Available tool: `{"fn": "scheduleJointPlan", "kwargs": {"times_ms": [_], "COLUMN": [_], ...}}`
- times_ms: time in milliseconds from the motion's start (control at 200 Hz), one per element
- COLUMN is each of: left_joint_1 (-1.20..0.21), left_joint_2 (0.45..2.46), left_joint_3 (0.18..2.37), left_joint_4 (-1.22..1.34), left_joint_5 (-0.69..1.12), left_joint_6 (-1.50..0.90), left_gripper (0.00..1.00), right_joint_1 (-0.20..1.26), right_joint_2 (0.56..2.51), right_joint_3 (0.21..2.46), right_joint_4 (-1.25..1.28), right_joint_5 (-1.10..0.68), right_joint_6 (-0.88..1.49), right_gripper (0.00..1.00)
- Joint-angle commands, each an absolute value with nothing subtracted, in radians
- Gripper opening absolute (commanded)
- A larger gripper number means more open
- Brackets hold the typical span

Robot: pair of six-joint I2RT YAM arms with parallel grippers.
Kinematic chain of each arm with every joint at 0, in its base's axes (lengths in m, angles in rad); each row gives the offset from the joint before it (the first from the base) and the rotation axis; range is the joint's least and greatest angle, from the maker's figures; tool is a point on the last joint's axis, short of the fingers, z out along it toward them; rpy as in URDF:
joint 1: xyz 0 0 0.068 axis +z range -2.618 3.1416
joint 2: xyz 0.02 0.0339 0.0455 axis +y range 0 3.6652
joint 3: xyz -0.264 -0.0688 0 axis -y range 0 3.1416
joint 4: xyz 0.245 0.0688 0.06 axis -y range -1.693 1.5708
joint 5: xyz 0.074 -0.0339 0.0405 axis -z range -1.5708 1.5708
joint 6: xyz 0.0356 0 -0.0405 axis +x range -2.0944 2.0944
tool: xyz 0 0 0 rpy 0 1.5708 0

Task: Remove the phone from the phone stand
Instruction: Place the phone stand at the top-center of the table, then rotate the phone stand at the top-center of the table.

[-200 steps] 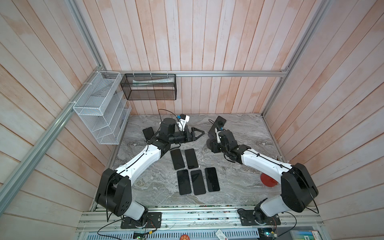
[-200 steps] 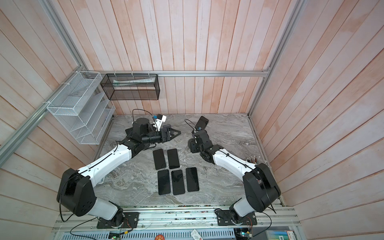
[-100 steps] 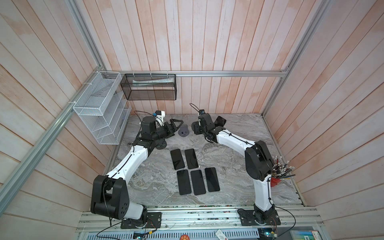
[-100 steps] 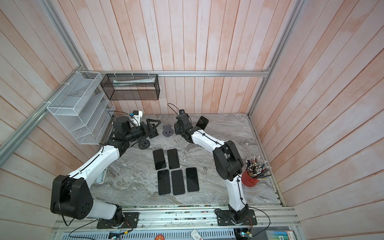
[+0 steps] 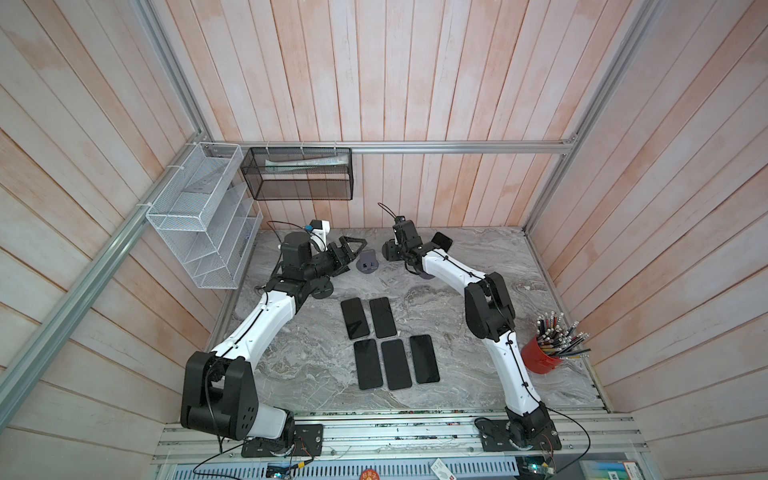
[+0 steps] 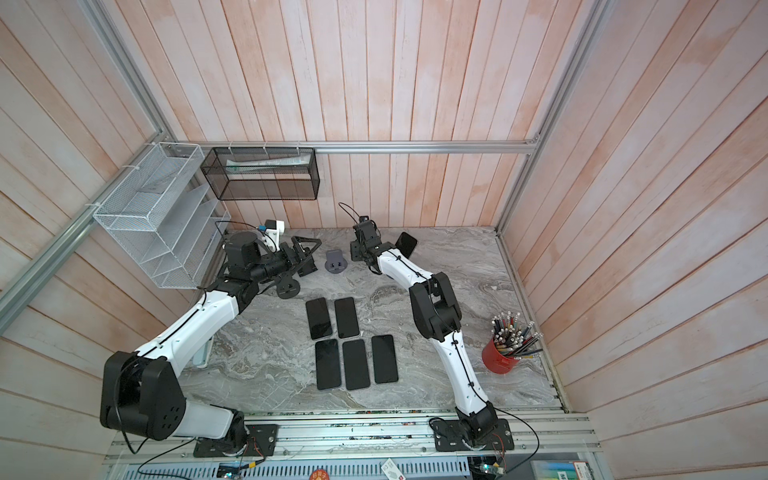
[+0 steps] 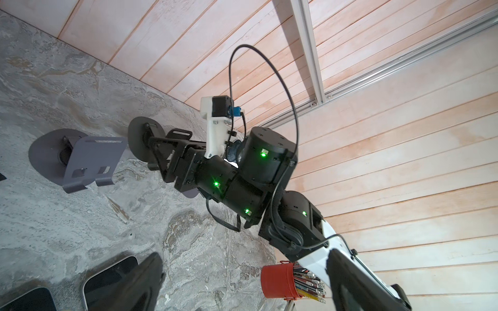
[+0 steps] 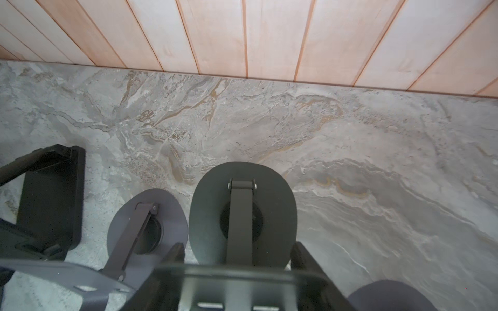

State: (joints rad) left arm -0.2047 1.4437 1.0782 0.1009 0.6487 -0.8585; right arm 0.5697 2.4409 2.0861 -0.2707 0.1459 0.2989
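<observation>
Phone (image 5: 442, 241) just beside right gripper (image 5: 390, 251)

The right arm (image 7: 242, 172) is reaching along the wall edge of the marble table (image 7: 80, 229), green lights glowing, toward a dark stand (image 7: 142, 140). An empty grey phone stand (image 7: 89, 161) is sitting just beside it. A red pencil cup (image 7: 280, 280) is standing near the arm.

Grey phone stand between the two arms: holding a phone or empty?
Empty. In the left wrist view the grey phone stand shows a bare backplate with nothing on its lip; in a top view it also looks bare.
</observation>
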Motion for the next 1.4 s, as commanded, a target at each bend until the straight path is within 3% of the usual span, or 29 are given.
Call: {"fn": "scheduleJointPlan", "kwargs": {"times_ms": [0, 165, 380, 650, 765, 875, 970, 1060, 1185, 1305, 1396], "left_joint_1": [-0.202, -0.202, -0.202, -0.202, -0.202, -0.205, -0.224, -0.262, -0.331, -0.360, -0.360], "left_joint_2": [1.456, 1.456, 1.438, 1.430, 1.422, 1.412, 1.416, 1.439, 1.496, 1.546, 1.550], "left_joint_3": [1.059, 1.062, 1.066, 1.069, 1.075, 1.073, 1.069, 1.079, 1.119, 1.138, 1.171], "left_joint_4": [0.147, 0.125, 0.107, 0.103, 0.092, 0.093, 0.094, 0.086, 0.061, 0.085, 0.015], "left_joint_5": [0.680, 0.655, 0.624, 0.625, 0.617, 0.612, 0.603, 0.615, 0.688, 0.783, 0.757], "left_joint_6": [-0.876, -0.858, -0.837, -0.827, -0.816, -0.813, -0.808, -0.799, -0.787, -0.809, -0.750], "left_gripper": [0.96, 0.95, 0.95, 0.95, 0.95, 0.95, 0.96, 0.95, 0.95, 0.95, 0.95], "right_joint_1": [0.569, 0.573, 0.580, 0.595, 0.622, 0.667, 0.681, 0.650, 0.611, 0.603, 0.598], "right_joint_2": [2.495, 2.574, 2.579, 2.387, 2.224, 1.984, 1.760, 1.599, 1.485, 1.483, 1.501], "right_joint_3": [2.174, 2.315, 2.310, 2.234, 2.089, 1.740, 1.344, 1.130, 1.006, 1.010, 1.023], "right_joint_4": [-0.300, -0.411, -0.429, -0.411, -0.363, -0.181, 0.069, 0.126, 0.081, 0.001, -0.026], "right_joint_5": [0.126, 0.141, 0.130, 0.164, 0.221, 0.271, 0.248, 0.199, 0.150, 0.146, 0.117], "right_joint_6": [0.311, 0.335, 0.342, 0.301, 0.302, 0.318, 0.372, 0.460, 0.484, 0.447, 0.448], "right_gripper": [0.60, 0.65, 0.68, 0.77, 0.77, 0.77, 0.66, 0.50, 0.47, 0.48, 0.48]}}
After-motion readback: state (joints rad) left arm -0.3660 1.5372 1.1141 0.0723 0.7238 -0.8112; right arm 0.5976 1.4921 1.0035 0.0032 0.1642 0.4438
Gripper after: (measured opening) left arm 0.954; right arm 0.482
